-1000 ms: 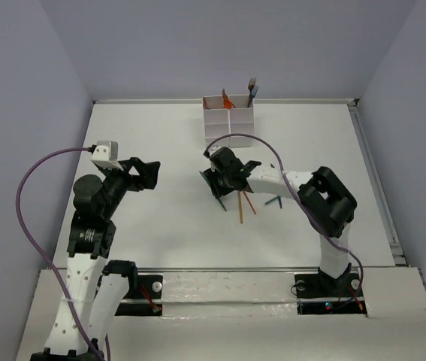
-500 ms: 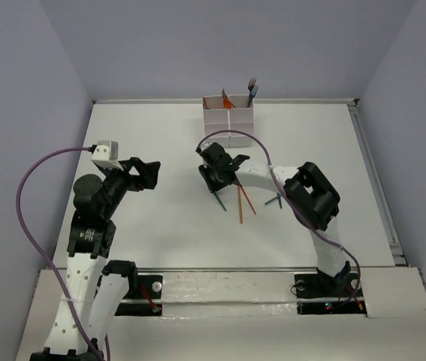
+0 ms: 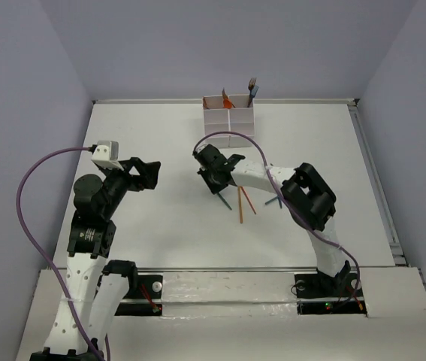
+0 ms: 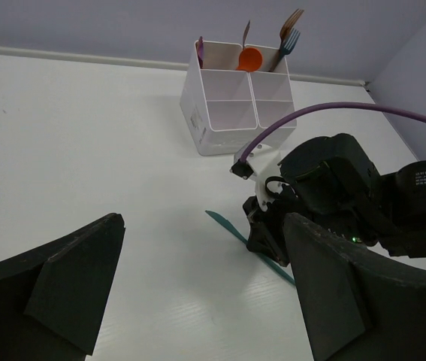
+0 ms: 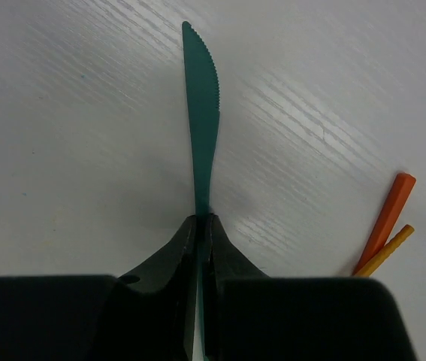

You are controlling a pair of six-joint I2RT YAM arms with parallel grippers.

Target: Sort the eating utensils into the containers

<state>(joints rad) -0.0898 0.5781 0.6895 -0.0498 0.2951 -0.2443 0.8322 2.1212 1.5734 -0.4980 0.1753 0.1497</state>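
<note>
Ok, grasp step: right gripper [image 5: 200, 222] pinched tight on the flat-lying teal knife [image 5: 201, 113], next needs a lift and carry to the containers [image 4: 196, 105]

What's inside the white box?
An orange spoon, a purple spoon, a copper fork and a blue fork stand in the box's back compartments. The walls hide their lower ends.

The black right gripper [image 5: 200, 219], arm stretched low and forward, pinches a teal serrated plastic knife [image 5: 201, 113]; the black left gripper [image 3: 149, 171] hangs raised, jaws wide.
</note>
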